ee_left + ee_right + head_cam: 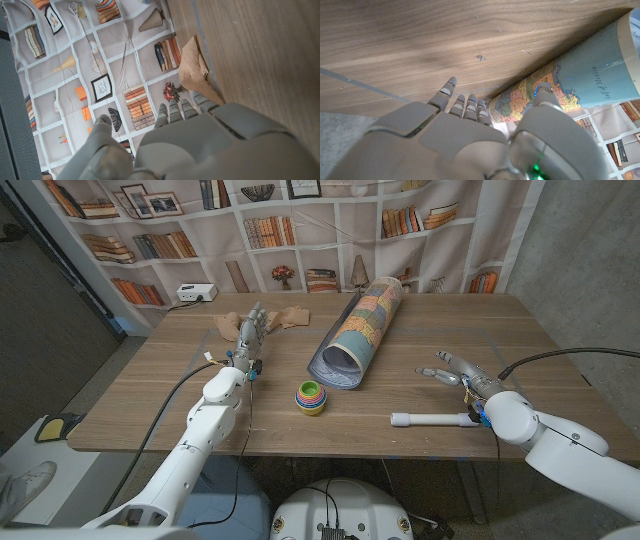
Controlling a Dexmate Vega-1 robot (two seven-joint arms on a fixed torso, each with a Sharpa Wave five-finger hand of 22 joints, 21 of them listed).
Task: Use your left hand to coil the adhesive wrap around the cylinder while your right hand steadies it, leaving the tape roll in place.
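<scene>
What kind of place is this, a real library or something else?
Probably a lab or studio, not a library: the bookshelves are printed on a hanging backdrop cloth. A wooden table holds test props, a rolled map and stacking cups.

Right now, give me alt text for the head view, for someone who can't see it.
A rolled map lies at the middle of a wooden table, with the robot's left hand and right hand open and apart from it. Colourful stacked cups and a white tube lie nearer the front edge.
</scene>
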